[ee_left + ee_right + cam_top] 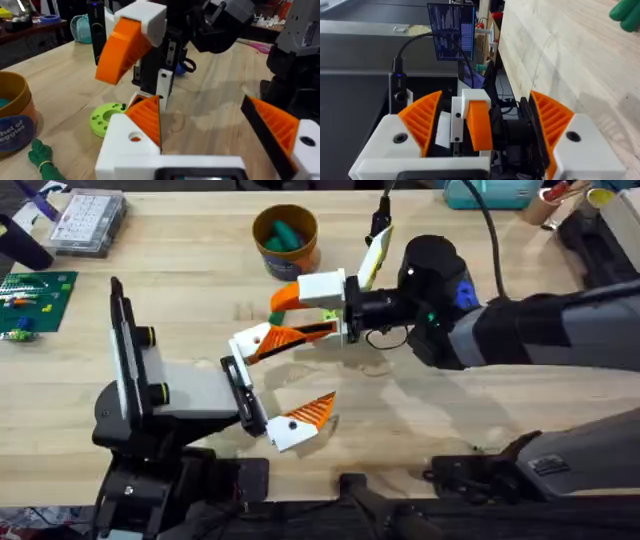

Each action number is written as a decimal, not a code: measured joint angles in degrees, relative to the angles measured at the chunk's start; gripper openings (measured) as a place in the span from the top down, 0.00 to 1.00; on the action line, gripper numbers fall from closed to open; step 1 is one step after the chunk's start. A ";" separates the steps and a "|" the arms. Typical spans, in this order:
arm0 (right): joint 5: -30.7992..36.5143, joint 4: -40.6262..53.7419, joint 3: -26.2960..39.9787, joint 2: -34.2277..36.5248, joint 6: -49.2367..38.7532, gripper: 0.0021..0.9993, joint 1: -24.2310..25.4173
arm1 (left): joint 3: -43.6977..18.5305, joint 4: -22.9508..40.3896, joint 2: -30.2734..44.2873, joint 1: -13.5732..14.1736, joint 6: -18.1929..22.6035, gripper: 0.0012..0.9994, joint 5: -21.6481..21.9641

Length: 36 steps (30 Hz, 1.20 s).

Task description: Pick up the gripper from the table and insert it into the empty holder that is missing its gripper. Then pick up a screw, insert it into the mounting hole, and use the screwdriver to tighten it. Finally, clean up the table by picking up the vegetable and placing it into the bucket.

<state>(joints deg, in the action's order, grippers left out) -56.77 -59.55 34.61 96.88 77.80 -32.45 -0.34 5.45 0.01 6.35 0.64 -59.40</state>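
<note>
The task's gripper (262,340), an orange ribbed finger on a white base, lies against the upper end of the black holder (238,380) on the grey body. It is also in the left wrist view (142,122). Its twin (303,418) sits at the holder's lower end, and these two fingers stand wide apart as my left gripper (215,135). My right gripper (292,315) is open around the upper finger (477,125), one pad close beside it. The vegetable (42,157) lies on the table beside the yellow-orange bucket (290,268).
A lime-green ring (105,117) lies flat under the right gripper. A clear compartment box (90,220) and a green board (35,300) sit at the far left. The bucket (12,100) holds a teal-green item (285,232). Bare wood stretches along the near right.
</note>
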 joint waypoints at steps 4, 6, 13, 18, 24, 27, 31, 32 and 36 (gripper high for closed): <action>0.15 0.00 0.00 0.00 0.00 0.00 0.10 | 0.02 0.00 0.00 0.00 0.00 0.01 0.00; 0.15 0.00 0.00 0.00 0.00 0.00 0.35 | 0.00 0.00 0.00 0.00 0.00 0.01 -0.02; 0.40 -2.52 0.30 0.00 -0.31 0.00 4.16 | 0.00 0.00 0.00 0.00 0.02 0.01 -0.04; 2.51 -0.13 3.50 0.00 -3.44 0.00 8.44 | 0.02 0.02 0.00 0.00 0.00 0.01 -0.17; 6.04 22.00 14.31 0.22 -15.00 0.00 12.52 | 0.00 0.11 0.00 0.00 0.07 0.01 -0.63; 7.38 33.06 20.07 0.13 -22.21 0.00 13.34 | 0.00 0.13 0.00 0.00 0.09 0.01 -0.80; 9.90 50.91 27.24 -2.14 -33.03 0.00 13.88 | 0.00 0.13 0.00 0.00 0.24 0.01 -0.83; 11.18 57.63 29.10 -3.45 -35.89 0.00 14.00 | 0.02 0.13 0.00 0.00 0.26 0.01 -0.85; 17.63 79.16 35.01 -10.28 -47.94 0.00 14.49 | 0.02 0.15 0.00 0.00 0.26 0.01 -0.87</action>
<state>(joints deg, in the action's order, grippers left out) -39.14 19.61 69.62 86.60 29.86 -17.95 -0.32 5.61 0.01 6.35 0.91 -60.27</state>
